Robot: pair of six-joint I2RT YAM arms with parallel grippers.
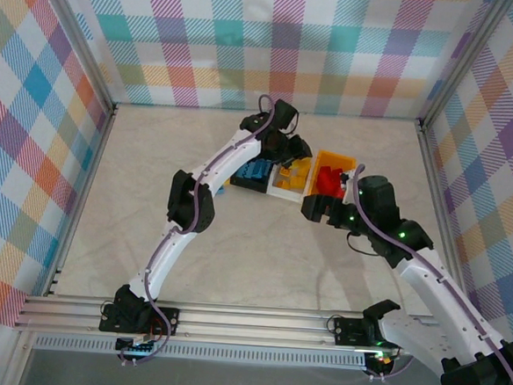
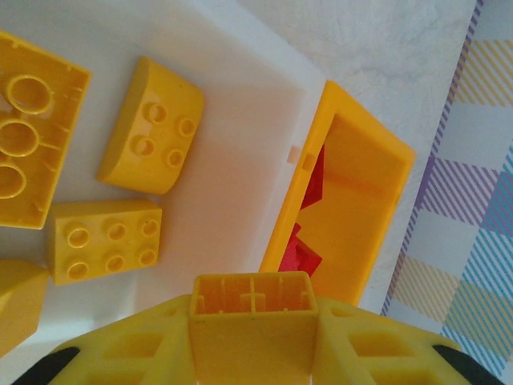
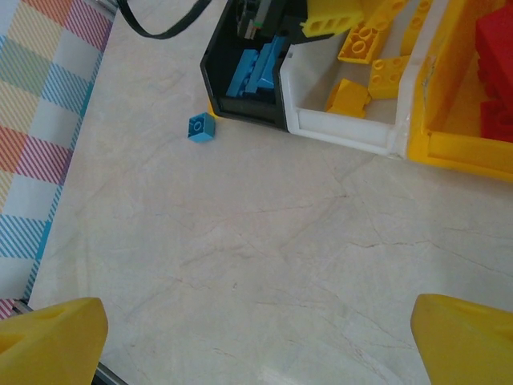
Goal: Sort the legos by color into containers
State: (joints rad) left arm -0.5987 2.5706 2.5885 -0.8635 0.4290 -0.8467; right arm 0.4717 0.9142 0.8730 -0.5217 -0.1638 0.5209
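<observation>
Yellow-fingered, the left gripper is clamped on a yellow brick above the white bin, where other yellow legos lie loose. Hard against that bin stands the yellow-orange bin with red bricks; on the white bin's other side the black bin holds blue bricks. One stray blue brick lies on the table just beside the black bin. The right gripper hangs over bare table, jaws spread wide and holding nothing.
</observation>
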